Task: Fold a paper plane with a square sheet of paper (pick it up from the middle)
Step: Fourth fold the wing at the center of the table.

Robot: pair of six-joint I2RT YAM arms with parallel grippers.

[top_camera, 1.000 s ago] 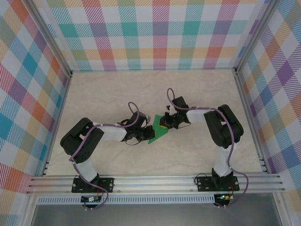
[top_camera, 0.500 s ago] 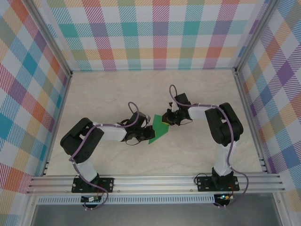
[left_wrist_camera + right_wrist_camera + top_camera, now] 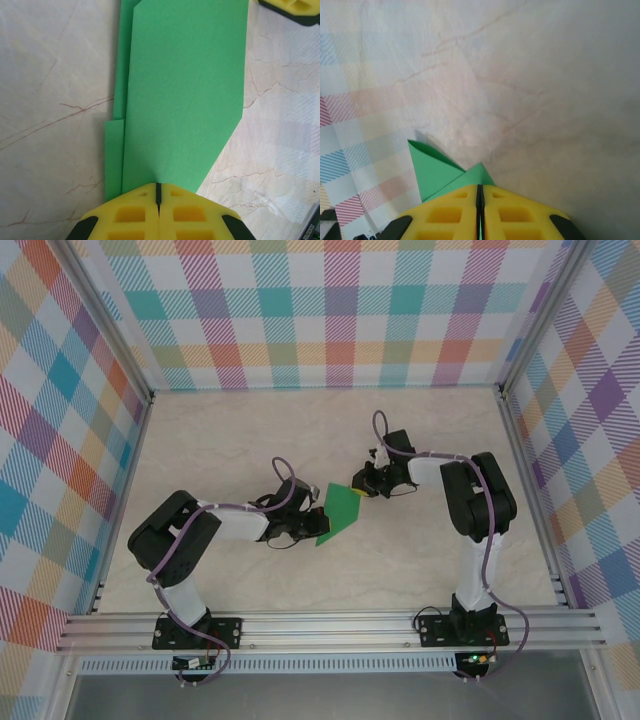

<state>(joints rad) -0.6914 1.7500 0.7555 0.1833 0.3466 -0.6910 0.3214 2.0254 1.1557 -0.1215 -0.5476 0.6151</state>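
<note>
Top view and both wrist views of a partly folded green paper sheet lying on the marbled surface between the two arms. Its long axis runs diagonally from near-left to far-right. The left gripper sits at the near-left end. In its wrist view its yellow jaws are pressed together and bear on the layered edge of the sheet, which stretches straight away from the tips. Whether they pinch the paper or only pin it down cannot be told. The right gripper sits at the opposite, far-right end. Its jaws are nearly closed, apparently on a pointed corner that juts from the tips and casts a shadow, so it seems lifted off the surface. The coming fold probably depends on this arrangement: the left gripper anchors one end of the axis while the right gripper, nearer the free corner, slides outward off the sheet, leaving that corner in place.
</note>
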